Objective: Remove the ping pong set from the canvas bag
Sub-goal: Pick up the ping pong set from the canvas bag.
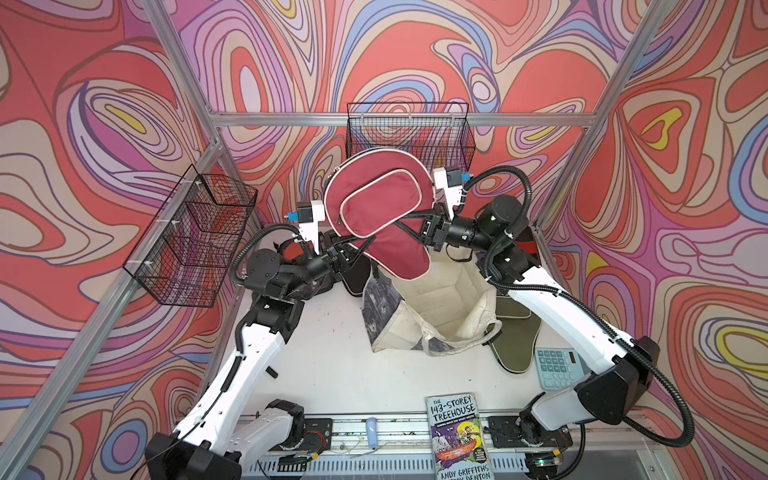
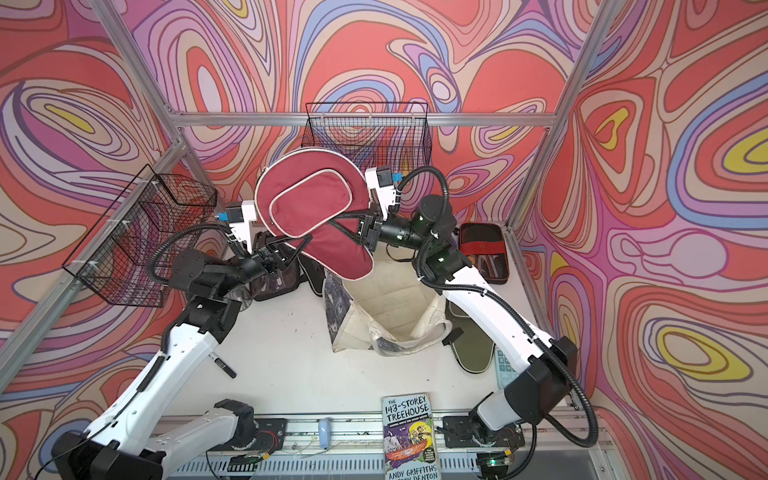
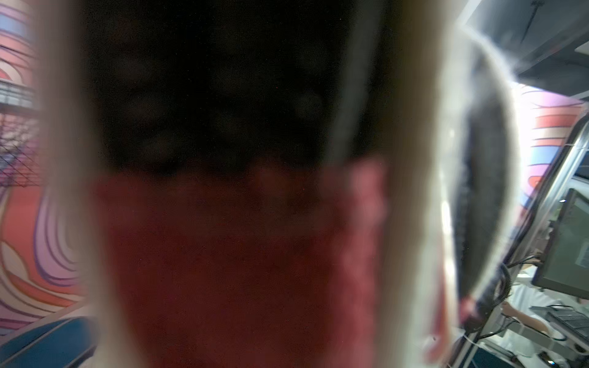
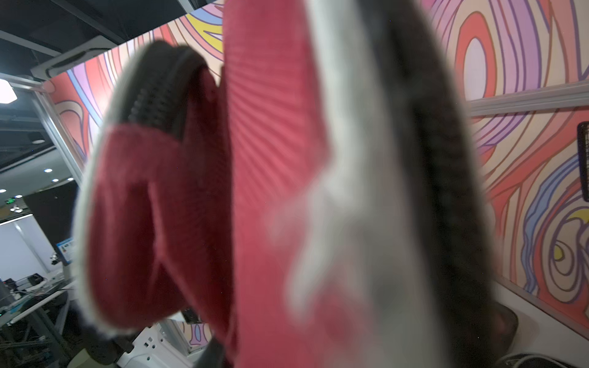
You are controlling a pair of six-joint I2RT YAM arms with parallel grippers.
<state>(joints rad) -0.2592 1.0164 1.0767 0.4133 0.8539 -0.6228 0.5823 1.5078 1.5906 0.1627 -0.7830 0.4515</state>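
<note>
A maroon paddle-shaped zip cover point(image 1: 382, 208) with pale piping hangs in the air above the open canvas bag point(image 1: 465, 291), which stands on the table. My left gripper point(image 1: 362, 246) reaches in from the left and is shut on the cover's lower edge. From the right, my right gripper point(image 1: 401, 222) has its fingers around the cover's neck; they stand about a third open. In both wrist views the maroon cover point(image 3: 239, 270) point(image 4: 271, 159) fills the picture as a blur. An olive cover point(image 1: 515, 336) lies right of the bag, a black cover point(image 1: 357, 278) lies left of it, and a black-edged case with red paddles point(image 2: 484, 249) lies at the back right.
A pale blue calculator point(image 1: 557, 368) lies by the right arm and a paperback book point(image 1: 457, 436) at the front edge. Black wire baskets hang on the left wall point(image 1: 195, 237) and the back wall point(image 1: 409, 129). A dark clear-sided case point(image 2: 276, 278) lies under the left wrist.
</note>
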